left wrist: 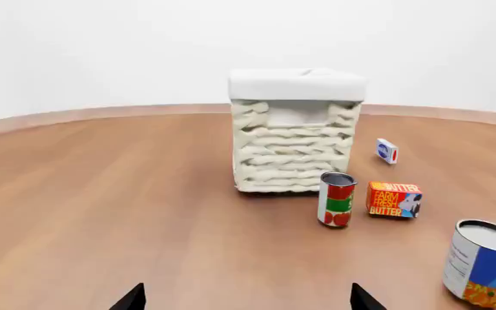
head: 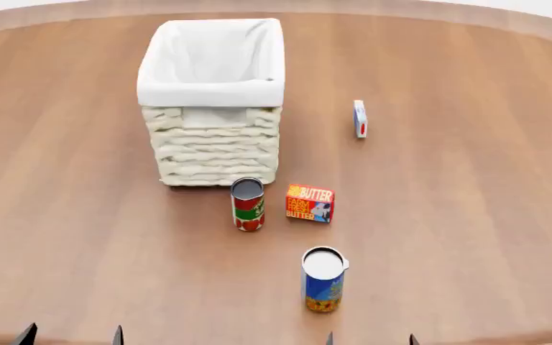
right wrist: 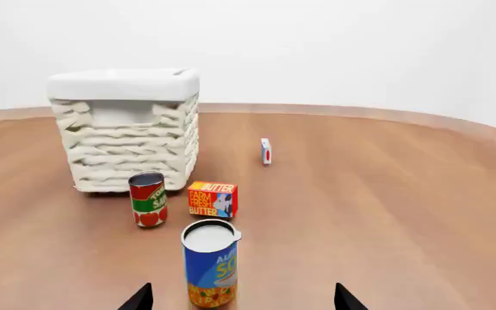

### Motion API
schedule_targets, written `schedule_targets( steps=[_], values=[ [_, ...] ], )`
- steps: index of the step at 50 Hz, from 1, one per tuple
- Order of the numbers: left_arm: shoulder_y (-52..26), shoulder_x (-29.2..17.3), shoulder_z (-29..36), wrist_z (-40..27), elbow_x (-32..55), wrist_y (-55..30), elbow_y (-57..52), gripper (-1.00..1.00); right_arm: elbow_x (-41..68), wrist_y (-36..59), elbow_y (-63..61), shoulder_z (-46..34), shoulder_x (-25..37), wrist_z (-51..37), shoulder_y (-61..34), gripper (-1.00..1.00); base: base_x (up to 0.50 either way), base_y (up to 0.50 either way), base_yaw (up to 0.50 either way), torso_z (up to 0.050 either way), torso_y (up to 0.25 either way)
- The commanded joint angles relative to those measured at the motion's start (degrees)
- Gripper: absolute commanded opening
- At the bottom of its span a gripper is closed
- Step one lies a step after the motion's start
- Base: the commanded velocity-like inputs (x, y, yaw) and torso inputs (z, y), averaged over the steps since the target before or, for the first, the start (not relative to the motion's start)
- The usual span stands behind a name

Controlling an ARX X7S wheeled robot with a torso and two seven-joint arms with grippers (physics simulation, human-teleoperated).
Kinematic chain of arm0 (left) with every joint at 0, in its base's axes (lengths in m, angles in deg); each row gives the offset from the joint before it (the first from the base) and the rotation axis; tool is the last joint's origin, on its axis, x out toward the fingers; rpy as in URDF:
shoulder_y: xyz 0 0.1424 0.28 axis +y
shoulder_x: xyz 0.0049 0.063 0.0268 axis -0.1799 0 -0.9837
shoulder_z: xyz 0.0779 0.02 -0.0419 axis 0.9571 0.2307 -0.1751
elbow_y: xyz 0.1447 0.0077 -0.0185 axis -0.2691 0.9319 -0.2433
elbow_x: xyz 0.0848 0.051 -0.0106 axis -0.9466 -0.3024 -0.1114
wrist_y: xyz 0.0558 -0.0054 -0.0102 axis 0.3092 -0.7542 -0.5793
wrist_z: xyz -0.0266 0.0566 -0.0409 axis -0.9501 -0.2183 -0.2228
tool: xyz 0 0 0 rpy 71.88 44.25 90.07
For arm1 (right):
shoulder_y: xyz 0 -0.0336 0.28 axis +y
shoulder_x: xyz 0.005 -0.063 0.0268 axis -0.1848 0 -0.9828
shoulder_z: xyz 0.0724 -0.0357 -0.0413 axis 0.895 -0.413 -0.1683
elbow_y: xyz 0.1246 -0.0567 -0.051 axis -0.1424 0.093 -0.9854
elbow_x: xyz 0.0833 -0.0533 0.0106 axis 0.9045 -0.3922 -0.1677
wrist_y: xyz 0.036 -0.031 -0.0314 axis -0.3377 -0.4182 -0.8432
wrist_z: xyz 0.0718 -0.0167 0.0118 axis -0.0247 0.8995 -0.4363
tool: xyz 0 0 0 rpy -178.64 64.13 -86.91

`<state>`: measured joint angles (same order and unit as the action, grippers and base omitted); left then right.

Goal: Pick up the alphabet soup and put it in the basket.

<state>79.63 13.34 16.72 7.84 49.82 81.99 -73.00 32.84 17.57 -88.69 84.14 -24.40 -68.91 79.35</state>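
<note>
The alphabet soup can [head: 323, 279], white top, blue label, orange picture at its base, stands upright on the wooden table near the front; it also shows in the right wrist view [right wrist: 210, 263] and the left wrist view [left wrist: 482, 263]. The cream wicker basket [head: 213, 147] with white liner stands behind it, also in the left wrist view [left wrist: 294, 148] and right wrist view [right wrist: 127, 147]. My right gripper [right wrist: 242, 298] is open and empty, with the soup can just ahead, a little off centre between its fingertips. My left gripper [left wrist: 248, 298] is open and empty over bare table.
A red-and-green can with grey top [head: 247, 204] and an orange butter box [head: 310, 203] stand in front of the basket. A small white-and-blue box [head: 359, 118] lies to the basket's right. The round table's edge [head: 506, 14] curves behind.
</note>
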Motion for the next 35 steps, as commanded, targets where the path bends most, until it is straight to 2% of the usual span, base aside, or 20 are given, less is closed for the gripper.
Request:
schedule_targets(
  steps=[1,7,20,28,32,35],
  values=[
    [-0.31,-1.91,2.25,-2.22,1.92,0.61,0.84,1.00,0.47,-0.59,0.81,-0.54,0.47,-0.53,-0.23,1.00,0.00,0.00,0.00,0.000,0.000],
    [2.68,-3.35,2.53,-3.53,3.10,-6.95,-14.81,1.00,-0.02,8.92,-17.63,-2.92,2.11,-3.24,0.40,1.00,0.00,0.00,0.00,0.000,0.000],
    [7.62,-4.52,3.46,-8.39,2.43,-21.12,-45.75,1.00,-1.12,25.09,-44.75,-7.52,3.69,-6.18,0.52,1.00,0.00,0.00,0.00,0.000,0.000],
    [8.47,-5.45,3.76,-9.68,2.77,-25.01,-53.42,1.00,-2.37,30.76,-51.61,-10.12,4.31,-7.18,-0.46,1.00,0.00,0.00,0.00,0.000,0.000],
    [8.55,-5.85,3.64,-9.99,3.17,-24.80,-53.96,1.00,0.01,31.05,-51.50,-9.19,4.10,-6.94,-0.67,1.00,0.03,0.00,0.00,0.000,0.000],
    [8.63,-6.27,4.22,-10.27,2.79,-24.17,-53.12,1.00,1.78,29.97,-50.73,-8.26,3.86,-7.09,-0.39,1.00,0.45,0.00,0.00,0.000,0.000]
  ],
)
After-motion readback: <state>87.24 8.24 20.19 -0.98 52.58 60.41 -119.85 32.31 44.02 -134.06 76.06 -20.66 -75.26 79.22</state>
